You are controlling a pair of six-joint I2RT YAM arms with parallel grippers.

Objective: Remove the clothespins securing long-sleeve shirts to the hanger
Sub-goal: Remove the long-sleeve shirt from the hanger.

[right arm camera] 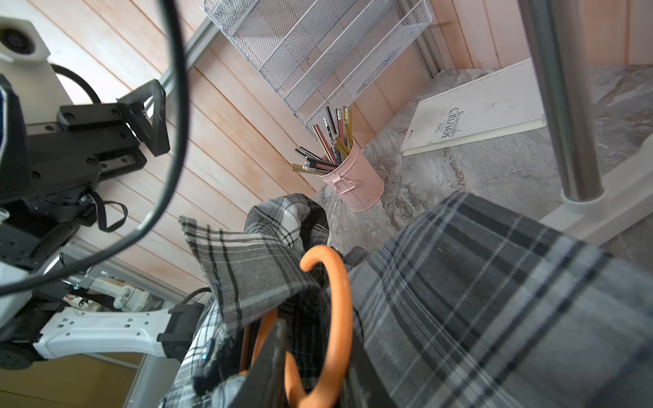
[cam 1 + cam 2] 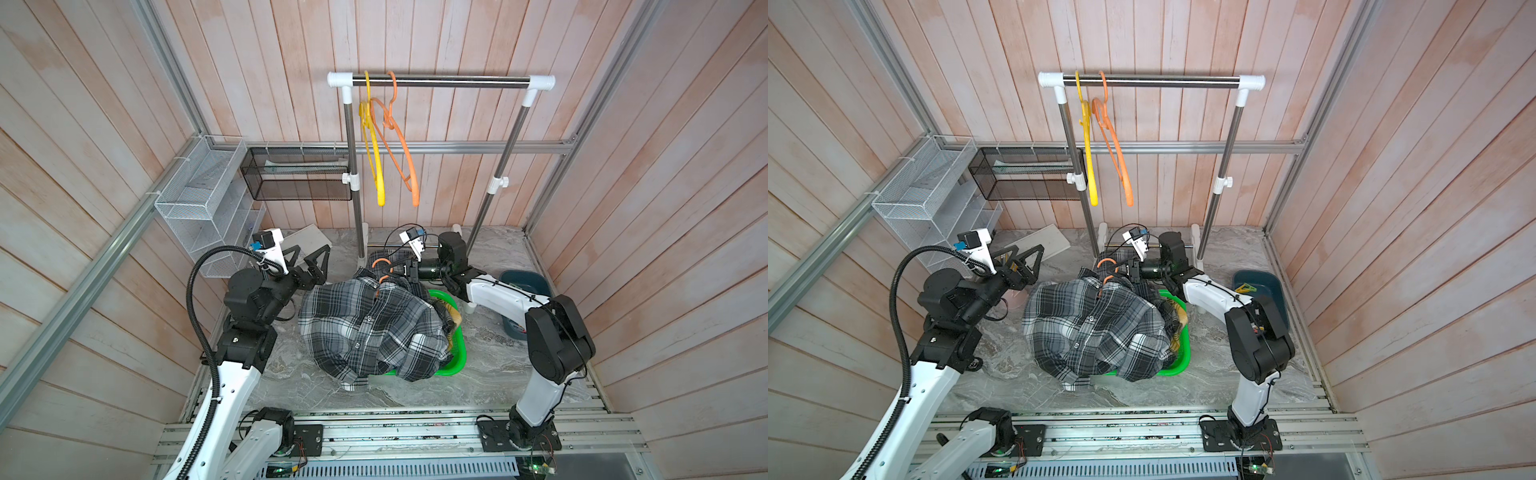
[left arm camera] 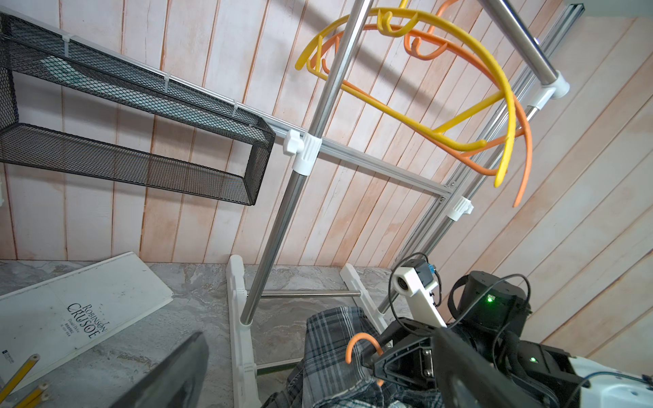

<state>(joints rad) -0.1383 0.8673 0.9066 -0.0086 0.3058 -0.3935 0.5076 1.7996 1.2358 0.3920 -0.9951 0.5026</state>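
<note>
Polished steel: rack tubes point(image 2: 440, 81); white plastic at joints. Smooth, faintly glossy plastic: yellow hanger point(image 2: 376, 166), orange hanger point(image 2: 403, 153), green basket point(image 2: 455, 357). Soft matt woven cloth: checked shirt point(image 2: 365, 328). Marbled stone look, slight sheen: tabletop point(image 2: 490, 365). Matt wood-look planks: walls point(image 2: 665, 166). Coated metal mesh: white organiser point(image 2: 199, 191), black shelf point(image 2: 299, 178). Matt paper cover: book point(image 1: 477, 113). Pink painted metal: pencil pot point(image 1: 357, 183).

I count three hangers: a yellow hanger point(image 2: 380, 197) and an orange hanger point(image 2: 415, 193) on the rack point(image 2: 440, 80) rail, and a second orange hanger point(image 1: 341, 300) among the plaid shirts point(image 2: 365, 328) at the rack's foot; their number I cannot tell. Near the rack: one green basket point(image 2: 457, 355), one blue bin point(image 2: 525, 279), one book point(image 3: 81, 303), one pencil cup point(image 1: 357, 183).
</note>
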